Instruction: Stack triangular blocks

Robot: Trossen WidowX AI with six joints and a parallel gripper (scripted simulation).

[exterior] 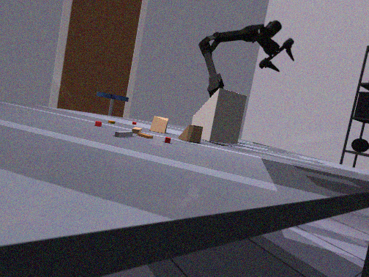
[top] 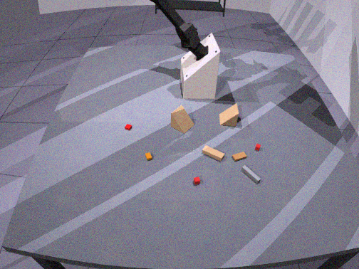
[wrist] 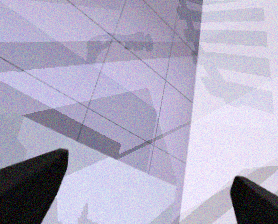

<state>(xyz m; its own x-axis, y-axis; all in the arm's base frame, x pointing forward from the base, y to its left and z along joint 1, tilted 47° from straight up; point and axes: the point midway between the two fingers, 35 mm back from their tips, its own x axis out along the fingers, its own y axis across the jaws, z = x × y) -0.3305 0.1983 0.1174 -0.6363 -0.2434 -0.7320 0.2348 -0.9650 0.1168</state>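
Two tan triangular blocks lie apart on the table (top: 107, 202), in front of the arm's white pedestal (top: 199, 77) (exterior: 224, 116). The left block (top: 181, 119) (exterior: 159, 124) stands with one corner up. The right block (top: 229, 115) (exterior: 191, 133) rests with its slope facing up and to the left. My gripper (exterior: 280, 56) (wrist: 151, 171) is open and empty, raised high behind the pedestal and far from both blocks. In the wrist view only the two dark fingertips show, over the floor and a wall; no block is in that view.
In front of the blocks lie a tan bar (top: 213, 153), a small orange slab (top: 239, 156) and a grey bar (top: 251, 173). Three red cubes (top: 128, 127) (top: 257, 146) (top: 196, 181) and an orange cube (top: 148, 156) are scattered around. A dark shelf rack (exterior: 360, 116) stands off the table.
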